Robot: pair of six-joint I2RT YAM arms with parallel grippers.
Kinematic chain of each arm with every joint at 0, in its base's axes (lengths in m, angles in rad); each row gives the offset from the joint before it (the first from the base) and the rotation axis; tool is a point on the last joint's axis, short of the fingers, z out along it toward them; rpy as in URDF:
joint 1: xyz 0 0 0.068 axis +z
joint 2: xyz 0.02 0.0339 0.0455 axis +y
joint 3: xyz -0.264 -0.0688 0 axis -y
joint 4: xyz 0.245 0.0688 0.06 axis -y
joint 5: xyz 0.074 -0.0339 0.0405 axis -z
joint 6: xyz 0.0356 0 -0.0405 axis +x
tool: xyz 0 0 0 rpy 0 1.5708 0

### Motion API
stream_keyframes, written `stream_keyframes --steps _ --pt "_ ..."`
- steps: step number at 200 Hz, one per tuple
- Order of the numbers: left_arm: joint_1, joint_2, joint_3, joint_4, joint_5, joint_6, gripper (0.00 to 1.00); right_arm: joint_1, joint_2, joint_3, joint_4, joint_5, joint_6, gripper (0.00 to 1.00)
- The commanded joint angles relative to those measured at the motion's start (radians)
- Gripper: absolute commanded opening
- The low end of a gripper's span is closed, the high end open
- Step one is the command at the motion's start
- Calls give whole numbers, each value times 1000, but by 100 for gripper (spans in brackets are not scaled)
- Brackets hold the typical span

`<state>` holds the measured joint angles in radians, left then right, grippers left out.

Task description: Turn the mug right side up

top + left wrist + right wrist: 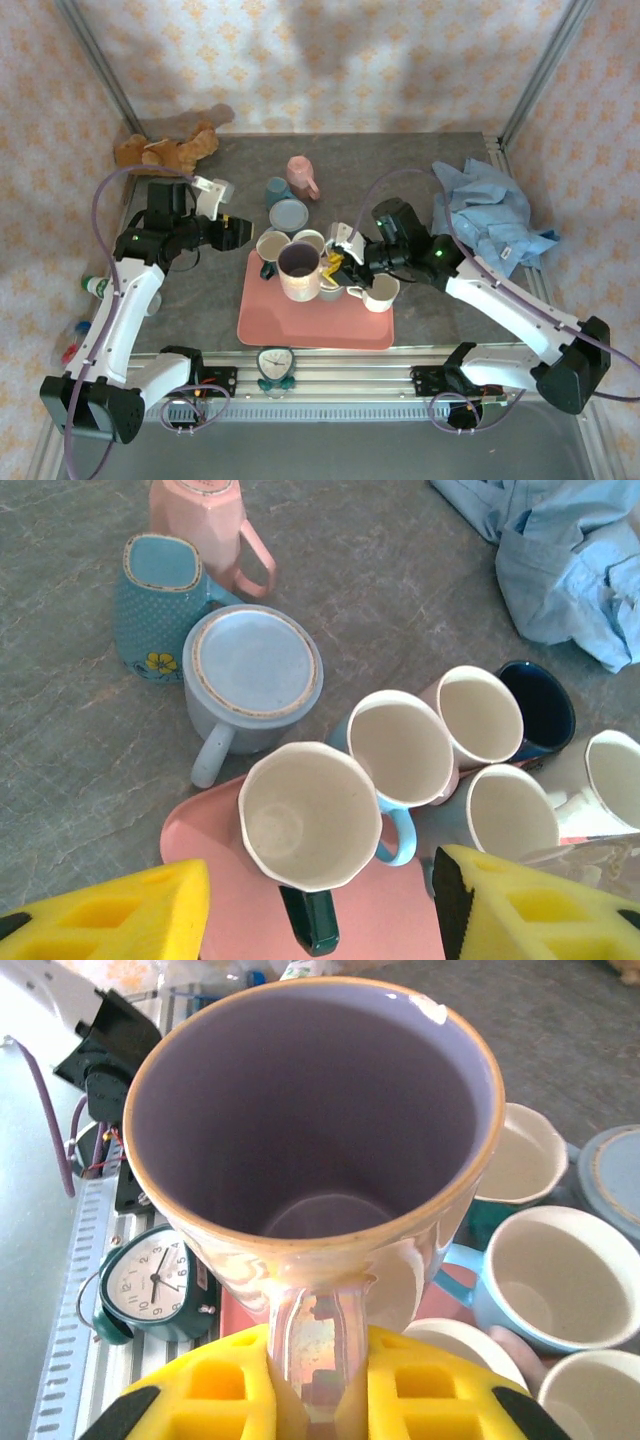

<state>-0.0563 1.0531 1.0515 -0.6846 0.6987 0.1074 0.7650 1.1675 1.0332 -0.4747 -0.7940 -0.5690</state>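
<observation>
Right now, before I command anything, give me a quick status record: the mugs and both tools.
held mug: purple-lined mug, mouth up, over the pink tray
right tool: shut on its handle
left tool: open, holding nothing
inverted: grey-blue mug, base up, off the tray
also inverted: teal mug

Pearly pink mug [299, 270], purple inside, upright, mouth up, over the pink tray [300, 335]
</observation>
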Motion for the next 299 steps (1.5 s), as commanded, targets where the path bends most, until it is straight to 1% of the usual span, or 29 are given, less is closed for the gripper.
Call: stream_keyframes --steps 1,7,16,26,44,61,85,131,182,216,266,299 --pt "9 -15 -15 21 -25 41 62 38 11 7 151 -49 -43 0" --pt "9 -12 -16 23 -29 40 62 52 11 8 158 -41 -44 0" --pt "9 -7 -20 29 -43 33 62 68 49 10 169 -32 -41 0" --pt "9 1 -22 34 -76 20 62 87 69 7 197 -14 -23 0" --pt "9 14 -17 22 -148 5 62 117 98 -8 269 11 15 0" --pt "9 19 -16 23 -172 2 62 143 126 -26 338 44 56 0" --pt "9 13 -33 48 -164 -4 62 173 170 -38 390 99 96 0" --pt "9 5 -59 75 -163 -11 62 185 221 -94 531 145 169 0" --pt "9 13 -69 95 -142 -14 62 186 262 -120 541 154 171 0" --pt "9 21 -70 102 -122 -13 62 186 280 -154 581 176 172 0" --pt "9 26 -71 100 -119 -13 61 186 294 -198 657 231 198 0" --pt "9 27 -71 101 -111 -16 61 185 304 -215 676 281 208 0"
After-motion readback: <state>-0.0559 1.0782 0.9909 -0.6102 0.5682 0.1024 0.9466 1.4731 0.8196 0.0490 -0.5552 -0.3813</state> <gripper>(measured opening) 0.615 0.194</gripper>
